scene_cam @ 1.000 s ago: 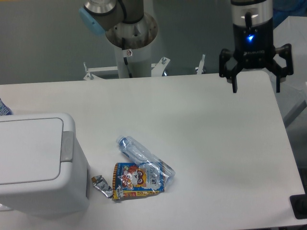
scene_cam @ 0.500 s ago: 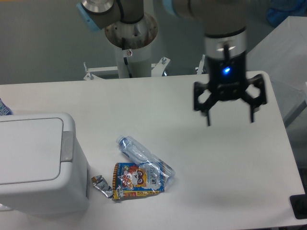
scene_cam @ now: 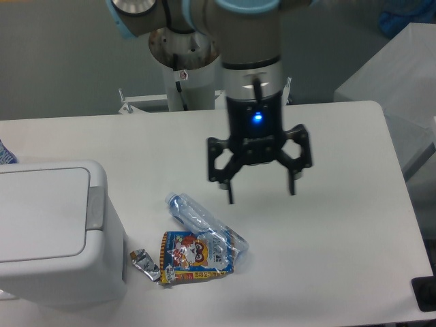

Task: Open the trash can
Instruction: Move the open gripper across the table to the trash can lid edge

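Above the middle of the counter (scene_cam: 327, 204), the gripper (scene_cam: 259, 193) is hanging with its fingers (scene_cam: 229, 191) spread wide and pointing down, holding nothing. A blue indicator is glowing on the gripper body.

At the near left corner, the trash can (scene_cam: 48, 231) is sitting with its flat lid down, so the task is not yet done. The light-grey push tab (scene_cam: 95, 206) is lying along the lid's right edge, that is, the edge facing the gripper. Its long axis is running near to far, roughly across the line from gripper to can.

The controlling relation is this: the trash can is lying to the left of the fingers and nearer to the camera, well apart from them. The push tab is the closest part of the can to the gripper. A move left and toward the near side, followed by a descent onto the tab, is probably what the task is calling for. From this single view the height of the fingers above the counter cannot be judged with confidence.

Between the gripper and the can, a crushed clear bottle (scene_cam: 201, 219) is lying on the counter, partly on top of a colourful snack wrapper (scene_cam: 193, 257). A small crumpled foil scrap (scene_cam: 146, 263) is resting just beside the can's right wall. A low path to the tab is likely passing over this litter.
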Robot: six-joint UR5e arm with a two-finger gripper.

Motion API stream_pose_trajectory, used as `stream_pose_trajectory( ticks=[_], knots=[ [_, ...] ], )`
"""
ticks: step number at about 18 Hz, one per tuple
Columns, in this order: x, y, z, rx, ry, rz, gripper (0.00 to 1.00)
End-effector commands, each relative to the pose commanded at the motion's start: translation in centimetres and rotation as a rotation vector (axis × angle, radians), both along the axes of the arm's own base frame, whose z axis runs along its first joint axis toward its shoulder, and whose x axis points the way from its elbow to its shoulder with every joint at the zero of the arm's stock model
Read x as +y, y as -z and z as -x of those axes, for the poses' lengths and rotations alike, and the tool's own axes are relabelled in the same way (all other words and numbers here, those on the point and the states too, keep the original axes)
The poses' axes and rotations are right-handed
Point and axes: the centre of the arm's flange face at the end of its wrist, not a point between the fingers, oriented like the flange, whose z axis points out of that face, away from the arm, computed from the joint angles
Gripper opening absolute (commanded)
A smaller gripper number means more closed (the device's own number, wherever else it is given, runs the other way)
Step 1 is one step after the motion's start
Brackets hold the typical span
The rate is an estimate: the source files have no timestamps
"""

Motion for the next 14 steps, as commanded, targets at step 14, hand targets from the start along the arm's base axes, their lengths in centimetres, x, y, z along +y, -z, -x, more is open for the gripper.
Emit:
stream_pose_trajectory(
  ticks=[14],
  knots=[
    [4.7,3.0,-9.6,-0.139,-0.012,-0.012,1.00]
  ],
)
